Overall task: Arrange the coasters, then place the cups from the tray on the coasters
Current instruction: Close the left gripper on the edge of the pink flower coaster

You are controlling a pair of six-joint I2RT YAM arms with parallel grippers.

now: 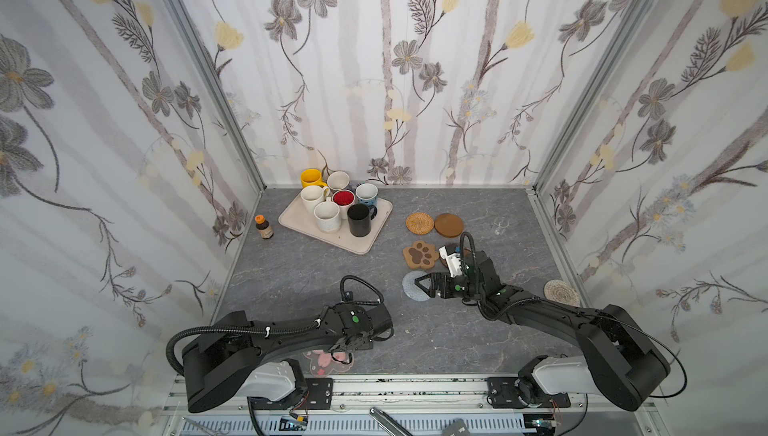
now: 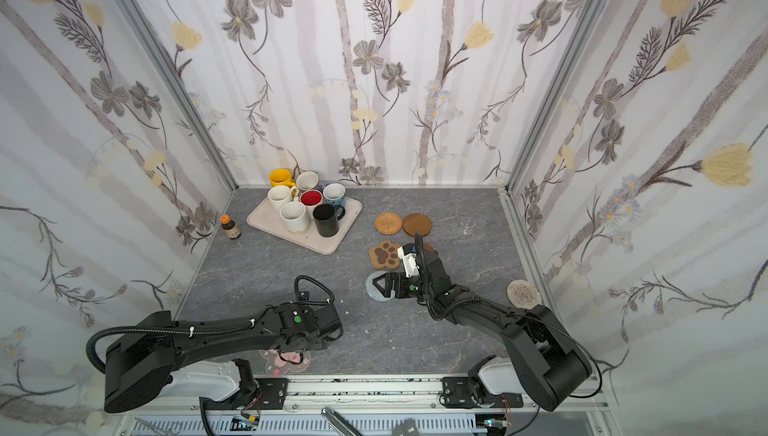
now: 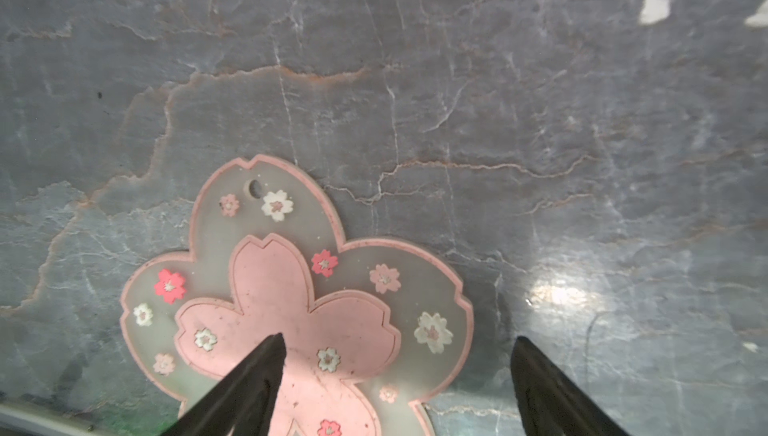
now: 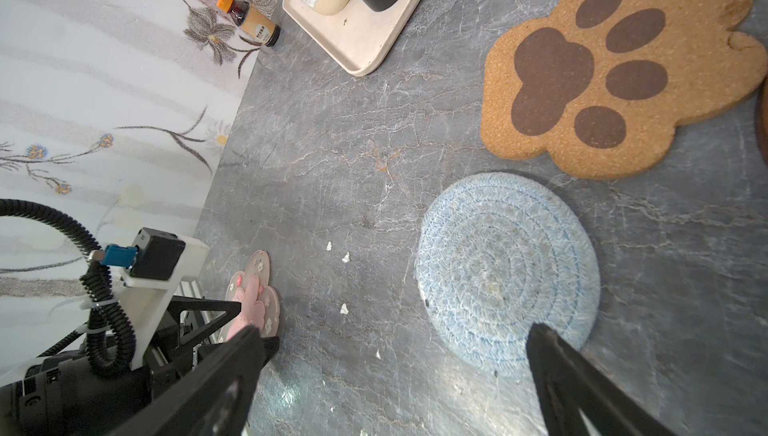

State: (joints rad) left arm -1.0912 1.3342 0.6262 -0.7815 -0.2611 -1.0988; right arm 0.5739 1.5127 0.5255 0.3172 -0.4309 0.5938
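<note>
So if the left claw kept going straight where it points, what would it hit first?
Probably the pink blossom coaster: the open left claw hangs right over it, one tip past its edge.

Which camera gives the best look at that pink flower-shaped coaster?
The left wrist view: the pink blossom coaster lies close and sharp, one black finger crossing it. In both top views the left arm hides most of it. The right wrist view shows it small and distant.

Cork paw-shaped coaster (image 4: 623, 72): tan w/ dark-brown pads. Beside it, round knitted coaster (image 4: 507, 267): pale blue-grey rings. Blossom-shaped coaster (image 3: 291, 309): pink, sm. white/red flowers.
</note>
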